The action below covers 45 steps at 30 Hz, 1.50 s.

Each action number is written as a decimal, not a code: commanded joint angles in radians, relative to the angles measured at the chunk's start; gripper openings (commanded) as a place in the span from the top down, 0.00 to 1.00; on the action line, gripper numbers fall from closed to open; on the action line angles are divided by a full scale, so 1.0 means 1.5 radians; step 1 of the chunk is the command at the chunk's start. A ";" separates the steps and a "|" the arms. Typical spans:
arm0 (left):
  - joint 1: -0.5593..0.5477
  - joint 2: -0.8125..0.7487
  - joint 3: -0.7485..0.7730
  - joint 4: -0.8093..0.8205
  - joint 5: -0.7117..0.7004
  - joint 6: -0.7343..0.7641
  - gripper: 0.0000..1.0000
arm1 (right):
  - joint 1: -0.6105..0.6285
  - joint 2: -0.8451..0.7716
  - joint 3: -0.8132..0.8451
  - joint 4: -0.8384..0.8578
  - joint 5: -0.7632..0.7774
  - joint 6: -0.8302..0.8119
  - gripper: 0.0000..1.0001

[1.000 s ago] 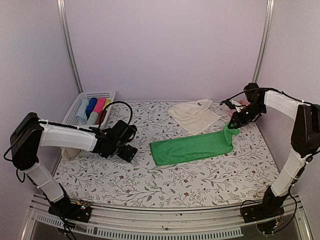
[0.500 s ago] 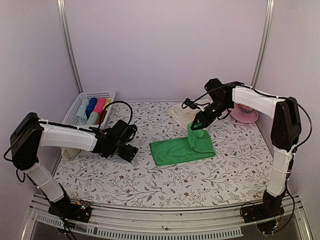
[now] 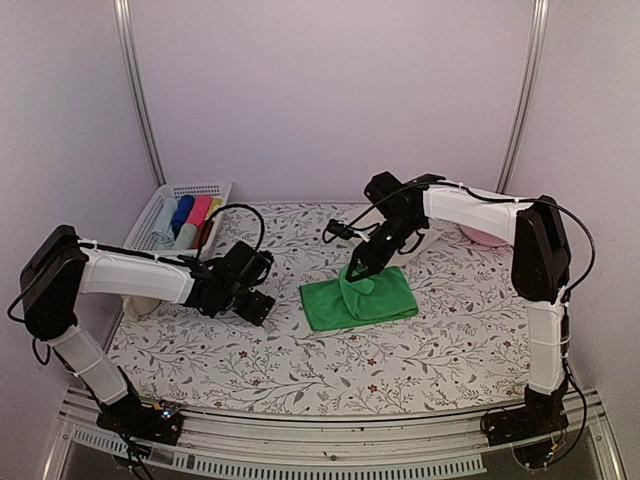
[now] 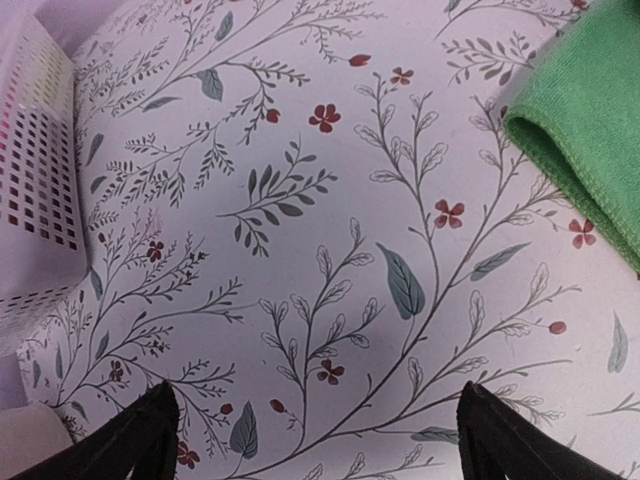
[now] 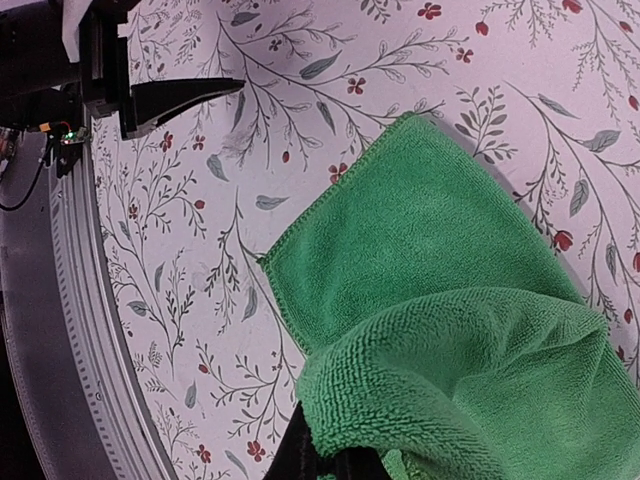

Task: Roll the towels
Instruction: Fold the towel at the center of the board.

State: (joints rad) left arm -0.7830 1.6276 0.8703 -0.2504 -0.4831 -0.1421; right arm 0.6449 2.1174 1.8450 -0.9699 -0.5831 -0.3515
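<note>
R gripper, frame center, is pinching green towel edge, prob. folding it for rolling; L gripper is waiting, fingers spread.

The towel is bright green all over and looks fuzzy. The table is pale with thin grey-green leaves and tiny red flowers. The basket is white, and the rolls in it are blue, pink, red and yellow. The dish is pink. The left arm and the right arm are white with black parts. The walls are pale purple.
</note>
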 commanded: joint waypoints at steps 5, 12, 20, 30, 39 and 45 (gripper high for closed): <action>0.005 -0.008 -0.007 0.009 -0.003 0.002 0.03 | 0.018 0.026 0.018 0.016 -0.010 0.009 0.97; 0.005 -0.003 -0.005 0.008 -0.003 0.002 0.03 | 0.033 0.046 0.016 0.026 -0.016 0.010 0.96; 0.006 0.000 -0.004 0.008 -0.002 0.002 0.03 | 0.051 0.059 0.017 0.046 -0.025 0.017 0.83; 0.007 0.005 -0.001 0.008 -0.001 0.001 0.03 | 0.062 0.035 0.019 0.032 -0.130 -0.014 0.59; 0.012 -0.036 0.004 0.032 0.060 -0.006 0.03 | 0.052 -0.026 -0.026 0.073 -0.026 -0.026 0.57; 0.029 -0.043 0.065 0.059 0.186 -0.015 0.03 | -0.029 -0.044 -0.083 0.094 0.062 0.006 0.59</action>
State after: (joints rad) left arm -0.7650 1.5822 0.8944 -0.2382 -0.3496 -0.1471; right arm 0.6910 2.0903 1.7710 -0.8677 -0.6102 -0.3763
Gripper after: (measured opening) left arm 0.973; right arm 0.421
